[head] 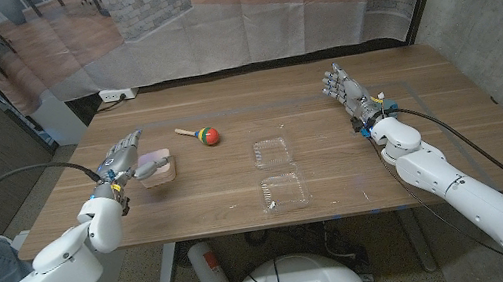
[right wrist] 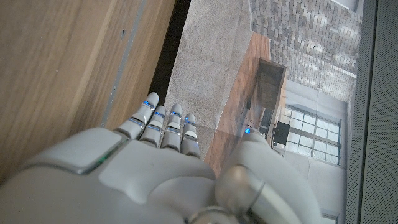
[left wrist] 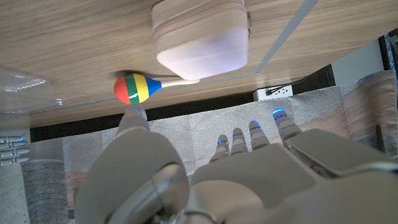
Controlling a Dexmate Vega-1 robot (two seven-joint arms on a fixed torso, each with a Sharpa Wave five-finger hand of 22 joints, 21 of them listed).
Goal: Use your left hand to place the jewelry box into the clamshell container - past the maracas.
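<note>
In the head view, one maraca [head: 204,134], with a striped red, yellow and green head and a pale handle, lies on the wooden table [head: 324,89] left of centre. It sits between the pale pink jewelry box [head: 158,166], at centre left, and the single clear clamshell container [head: 278,173], which lies open with its two halves at the middle of the frame. A white power strip [head: 117,95] shows beyond the table's far edge at upper left. The left hand [head: 123,158] hovers just left of the jewelry box with its fingers open, clear of it. The right hand [head: 349,91] stands at centre right with fingers straight and apart, holding nothing, well apart from the container.

In the left wrist view, the jewelry box [left wrist: 202,37] is at top centre, closed, just beyond the fingertips [left wrist: 278,116] of the left hand [left wrist: 205,174], and clear of them. The maraca [left wrist: 140,88] lies at centre left beside the box.

In the right wrist view, the right hand [right wrist: 155,168] fills the lower frame, fingers extended side by side, with the table [right wrist: 62,68] at upper left.
</note>
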